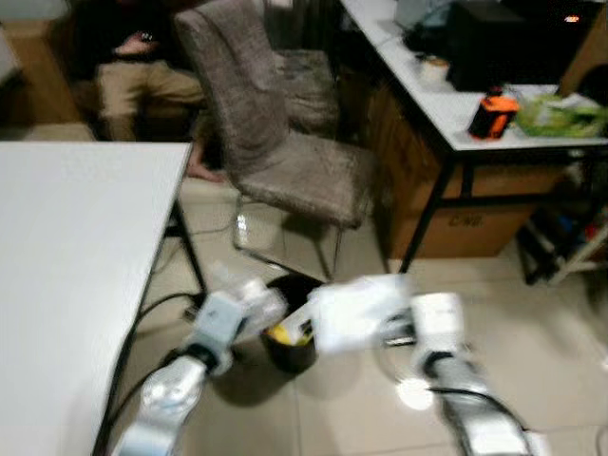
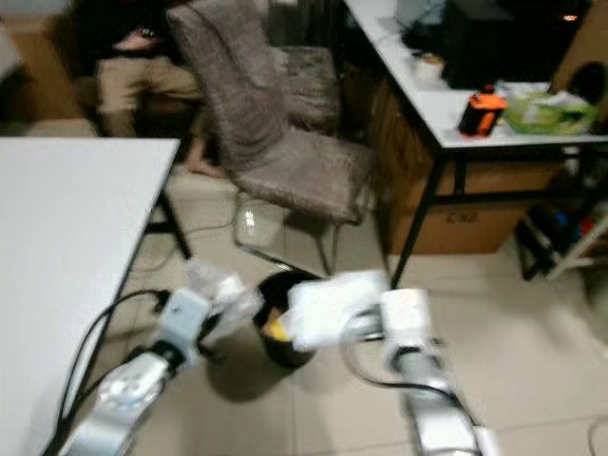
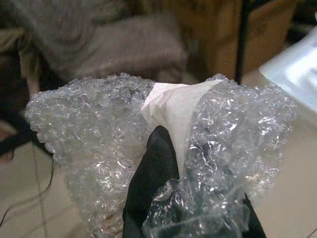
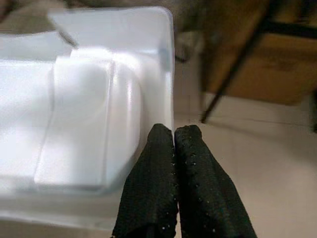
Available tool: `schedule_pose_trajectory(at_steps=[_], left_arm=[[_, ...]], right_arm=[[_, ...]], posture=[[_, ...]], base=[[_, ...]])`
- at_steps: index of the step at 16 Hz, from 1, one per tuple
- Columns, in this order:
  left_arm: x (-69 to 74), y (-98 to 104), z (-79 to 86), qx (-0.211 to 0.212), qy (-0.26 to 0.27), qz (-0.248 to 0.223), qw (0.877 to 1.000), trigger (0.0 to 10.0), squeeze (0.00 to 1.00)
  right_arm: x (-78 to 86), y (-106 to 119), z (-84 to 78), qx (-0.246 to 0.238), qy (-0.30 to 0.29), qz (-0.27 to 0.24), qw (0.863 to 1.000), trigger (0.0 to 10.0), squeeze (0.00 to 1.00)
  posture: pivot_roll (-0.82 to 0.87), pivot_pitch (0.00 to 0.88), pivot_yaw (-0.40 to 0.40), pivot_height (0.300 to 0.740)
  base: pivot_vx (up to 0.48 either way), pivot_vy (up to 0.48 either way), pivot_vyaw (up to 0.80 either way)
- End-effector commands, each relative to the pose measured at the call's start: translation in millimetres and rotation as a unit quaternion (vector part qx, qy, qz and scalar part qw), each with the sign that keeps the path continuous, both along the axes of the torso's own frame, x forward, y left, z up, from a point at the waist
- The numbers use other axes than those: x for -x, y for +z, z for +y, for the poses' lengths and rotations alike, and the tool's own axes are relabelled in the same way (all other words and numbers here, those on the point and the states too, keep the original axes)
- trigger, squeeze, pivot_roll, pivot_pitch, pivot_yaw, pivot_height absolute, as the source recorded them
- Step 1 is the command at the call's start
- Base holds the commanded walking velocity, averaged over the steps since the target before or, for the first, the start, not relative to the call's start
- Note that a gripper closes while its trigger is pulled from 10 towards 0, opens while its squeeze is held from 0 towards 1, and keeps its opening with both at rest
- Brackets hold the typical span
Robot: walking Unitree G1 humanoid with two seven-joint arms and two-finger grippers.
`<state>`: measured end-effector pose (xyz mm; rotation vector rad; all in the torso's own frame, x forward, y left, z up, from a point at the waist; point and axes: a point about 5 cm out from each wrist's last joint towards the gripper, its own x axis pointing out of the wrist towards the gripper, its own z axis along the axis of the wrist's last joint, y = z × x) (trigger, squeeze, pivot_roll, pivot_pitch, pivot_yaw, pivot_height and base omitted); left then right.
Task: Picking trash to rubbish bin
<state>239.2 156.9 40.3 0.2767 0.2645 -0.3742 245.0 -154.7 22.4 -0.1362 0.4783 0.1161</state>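
**Both grippers carry trash over the bin**

The black rubbish bin (image 1: 290,347) stands on the tiled floor, with something yellow lying inside it. Right above its far rim, on the right side, hangs a clear plastic tray (image 1: 356,309), pinched at its edge by the right gripper (image 4: 173,136), whose two black fingers (image 4: 153,178) are pressed tight together on the plastic. On the bin's left side, the left gripper (image 3: 158,144) grips a crumpled wad of bubble wrap (image 3: 99,134) with a scrap of white paper (image 3: 171,106) tucked in it; one finger shows through the folds, the other is buried in the wrap. Behind the bin stands a grey fabric chair (image 1: 275,133). Left of the bin is a white table (image 1: 66,266), and to its right a second table (image 1: 456,104) bearing an orange object (image 1: 492,114). Beyond the chair a person (image 1: 133,66) sits.
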Motion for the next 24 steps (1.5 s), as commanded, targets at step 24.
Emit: schedule_pose_trajectory(at_steps=[24], left_arm=[[-10.2,-22,-11.7,-0.023,-0.050,0.043,0.998,10.0,0.00]], right_arm=[[-6.8,-1,-21.4,0.086,0.035,-0.015,0.996,10.0,0.00]], posture=[[-0.04,0.101,-0.001,0.740]], base=[[0.327,0.000,0.00]])
